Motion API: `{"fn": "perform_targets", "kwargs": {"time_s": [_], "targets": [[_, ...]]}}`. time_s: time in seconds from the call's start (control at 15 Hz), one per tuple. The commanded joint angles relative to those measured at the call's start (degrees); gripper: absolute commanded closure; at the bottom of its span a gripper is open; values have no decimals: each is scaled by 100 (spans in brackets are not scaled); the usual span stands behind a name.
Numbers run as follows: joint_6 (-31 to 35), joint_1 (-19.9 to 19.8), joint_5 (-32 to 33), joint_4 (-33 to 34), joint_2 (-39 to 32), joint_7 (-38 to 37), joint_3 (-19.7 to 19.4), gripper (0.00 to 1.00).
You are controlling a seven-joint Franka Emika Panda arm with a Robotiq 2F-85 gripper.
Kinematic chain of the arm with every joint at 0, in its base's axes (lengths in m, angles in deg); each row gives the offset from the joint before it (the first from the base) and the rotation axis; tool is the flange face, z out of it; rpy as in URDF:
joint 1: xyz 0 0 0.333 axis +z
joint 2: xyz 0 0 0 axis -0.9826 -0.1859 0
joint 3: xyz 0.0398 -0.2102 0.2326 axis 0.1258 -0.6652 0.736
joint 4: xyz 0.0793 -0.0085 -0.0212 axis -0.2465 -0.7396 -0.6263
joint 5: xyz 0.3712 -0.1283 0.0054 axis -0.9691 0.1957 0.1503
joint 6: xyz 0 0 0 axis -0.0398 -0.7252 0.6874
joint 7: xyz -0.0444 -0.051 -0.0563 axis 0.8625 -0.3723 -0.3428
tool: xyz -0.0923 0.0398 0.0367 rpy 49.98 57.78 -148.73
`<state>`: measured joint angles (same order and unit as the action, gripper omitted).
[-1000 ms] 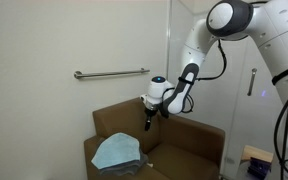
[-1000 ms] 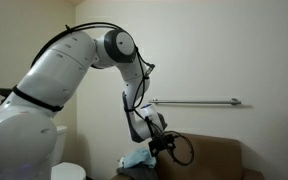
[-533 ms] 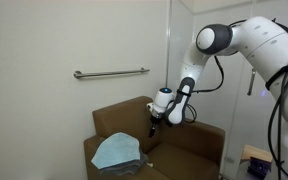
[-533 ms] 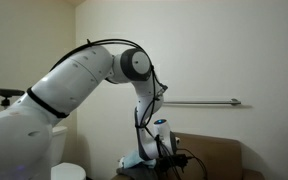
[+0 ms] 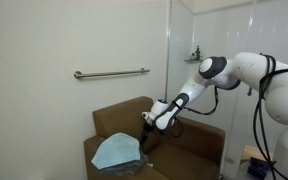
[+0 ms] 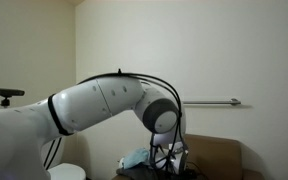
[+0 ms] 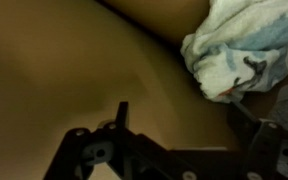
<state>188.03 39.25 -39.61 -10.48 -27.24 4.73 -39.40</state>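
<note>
Gripper (image 5: 146, 128) low over brown armchair (image 5: 194, 148) seat, jaws spread wide, holding nothing. Blue-white cloth (image 5: 116, 152) just beside it. Grab rail (image 5: 111, 73) on wall above.

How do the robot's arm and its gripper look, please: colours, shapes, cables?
The arm is glossy white, with rounded segments and thick round joints. Black cables run along its outside. The gripper is black, with angular fingers.
</note>
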Motion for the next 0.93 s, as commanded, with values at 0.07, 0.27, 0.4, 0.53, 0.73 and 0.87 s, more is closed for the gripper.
{"fn": "perform_targets", "kwargs": {"time_s": [0.07,0.27,0.4,0.53,0.73,0.87], "targets": [[-1962,-615,-124,1643,-1720,1865,1792,0],[-3223,6,-1456,2310,-1470,2686,1584,0],[-3821,571,-2324,3069,-1438,2906,1140,0],[-4326,945,-3047,3461,-1341,3107,682,0],[-4917,1641,-3961,4557,-1654,3196,-130,0],[-4875,1816,-4483,4783,-1722,2930,-574,0]]}}
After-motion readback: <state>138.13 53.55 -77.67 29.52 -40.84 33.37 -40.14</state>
